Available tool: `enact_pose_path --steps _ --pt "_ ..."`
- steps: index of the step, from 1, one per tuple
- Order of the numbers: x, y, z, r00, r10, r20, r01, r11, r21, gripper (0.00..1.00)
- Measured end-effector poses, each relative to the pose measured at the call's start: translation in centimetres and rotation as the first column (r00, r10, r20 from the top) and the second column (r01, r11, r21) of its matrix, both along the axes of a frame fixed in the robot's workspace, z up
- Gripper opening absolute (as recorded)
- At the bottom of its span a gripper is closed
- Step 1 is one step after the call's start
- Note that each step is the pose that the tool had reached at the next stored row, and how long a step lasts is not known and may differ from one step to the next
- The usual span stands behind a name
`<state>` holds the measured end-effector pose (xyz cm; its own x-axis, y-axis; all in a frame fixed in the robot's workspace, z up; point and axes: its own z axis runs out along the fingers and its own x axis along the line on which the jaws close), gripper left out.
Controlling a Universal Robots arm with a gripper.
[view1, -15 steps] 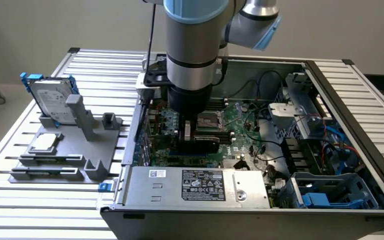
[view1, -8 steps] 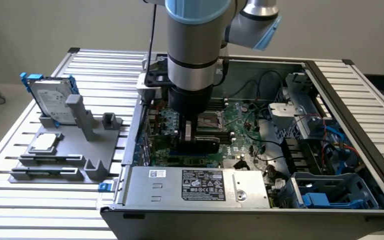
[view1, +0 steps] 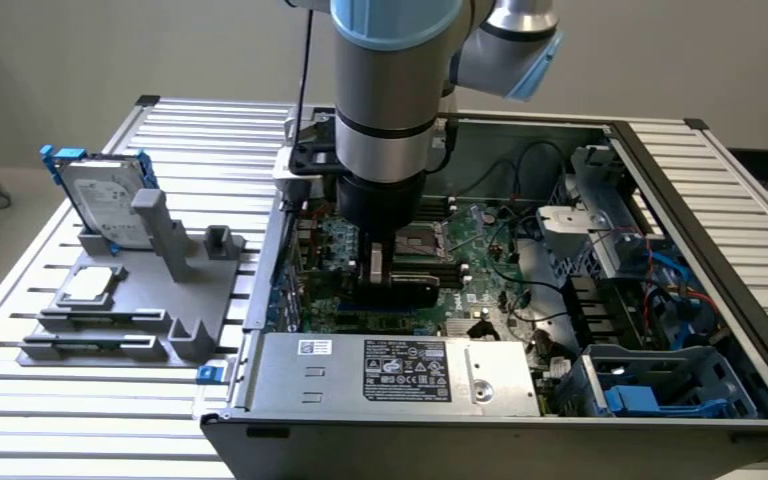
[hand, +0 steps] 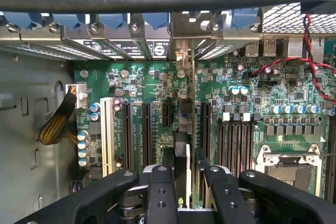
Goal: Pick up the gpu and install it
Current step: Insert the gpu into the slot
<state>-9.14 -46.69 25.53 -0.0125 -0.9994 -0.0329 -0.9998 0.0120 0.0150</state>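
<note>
Tool (view1: 387, 274) apparently holds gpu (view1: 402, 292) inside case (view1: 491, 450).

Computer case (view1: 704, 200) is set on slatted table (view1: 211, 130). Stand (view1: 104, 330) is placed beside it, at the exterior view's left: hard drive (view1: 101, 200) propped upright at far end, chip (view1: 91, 285) laid flat nearer. Inside the case, gpu (view1: 398, 291) is stood on edge over motherboard (view1: 491, 260), clasped by gripper (hand: 185, 156).

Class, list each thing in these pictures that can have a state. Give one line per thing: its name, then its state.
computer case: lying on its side, open on top.
hand: closed on the gpu.
gpu: held upright on edge, down inside the case; seating unclear.
hard drive: standing upright in the grey holder.
silver chip: lying flat on the holder.
</note>
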Motion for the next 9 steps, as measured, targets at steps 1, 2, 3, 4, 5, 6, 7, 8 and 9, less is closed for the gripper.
enact_pose_path --steps 1,2,3,4,5,6,7,8,9 --pt "0.00 0.00 0.00 1.0000 0.000 0.0000 0.000 1.0000 0.0001 0.27" --pt "0.00 0.00 0.00 1.0000 0.000 -0.0001 0.000 1.0000 0.0001 0.27" --pt "-0.01 0.00 0.00 1.0000 0.000 -0.0010 0.000 1.0000 -0.0001 0.27" --pt "-0.01 0.00 0.00 1.0000 0.000 -0.0008 0.000 1.0000 0.0000 0.28" --pt "0.00 0.00 0.03 1.0000 0.000 -0.0008 0.000 1.0000 0.0002 0.34" --pt "0.00 0.00 0.11 1.0000 0.000 -0.0017 0.000 1.0000 0.0000 0.34" --pt "0.00 0.00 0.24 1.0000 0.000 -0.0024 0.000 1.0000 0.0002 0.34" --pt "0.01 0.00 0.44 1.0000 0.000 -0.0040 0.000 1.0000 0.0001 0.41" --pt "0.01 0.00 0.70 1.0000 0.000 -0.0059 0.000 1.0000 0.0000 0.41"
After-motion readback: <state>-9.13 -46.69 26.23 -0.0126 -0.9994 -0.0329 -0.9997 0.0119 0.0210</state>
